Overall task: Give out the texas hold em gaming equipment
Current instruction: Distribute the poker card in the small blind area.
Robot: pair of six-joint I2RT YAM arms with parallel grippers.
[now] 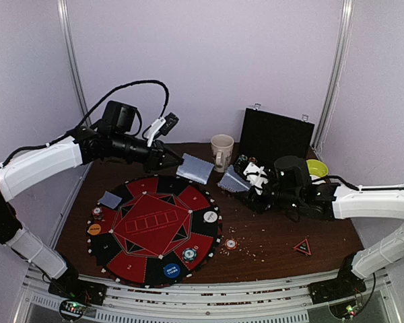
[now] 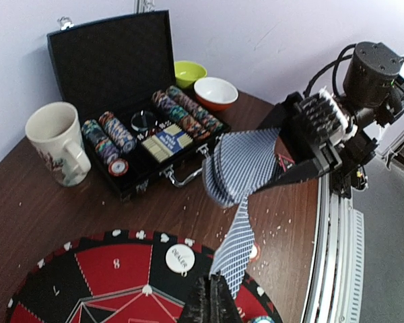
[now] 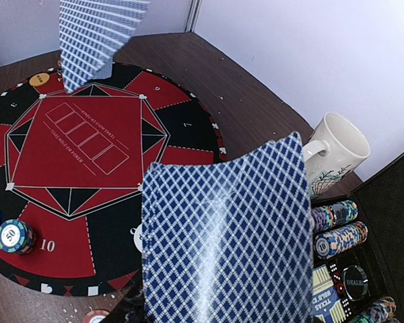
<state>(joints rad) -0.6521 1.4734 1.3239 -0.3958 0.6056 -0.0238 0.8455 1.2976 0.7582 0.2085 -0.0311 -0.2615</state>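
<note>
My left gripper [image 1: 177, 161] is shut on one blue-backed playing card [image 1: 195, 168] and holds it in the air over the far edge of the round red and black mat [image 1: 155, 202]. In the left wrist view the fingertips [image 2: 214, 296] pinch the card's lower corner [image 2: 239, 242]. My right gripper [image 1: 250, 180] is shut on a fanned deck of cards [image 1: 232, 180], held above the table near the open case; the deck [image 3: 225, 235] hides its fingers in the right wrist view. One card [image 1: 110, 199] lies on the mat's left. The white dealer disc [image 1: 210, 217], orange disc [image 1: 94, 229], blue disc [image 1: 172, 271] and chips [image 1: 189, 254] sit on the mat's rim.
An open black case [image 2: 108, 60] with rows of chips stands at the back right. A cream mug [image 1: 221, 151] stands left of it. A yellow-green bowl [image 2: 188, 70] and an orange bowl [image 2: 215, 91] stand to the right of the case. A loose chip [image 1: 231, 243] and a red triangle [image 1: 302, 247] lie on the table.
</note>
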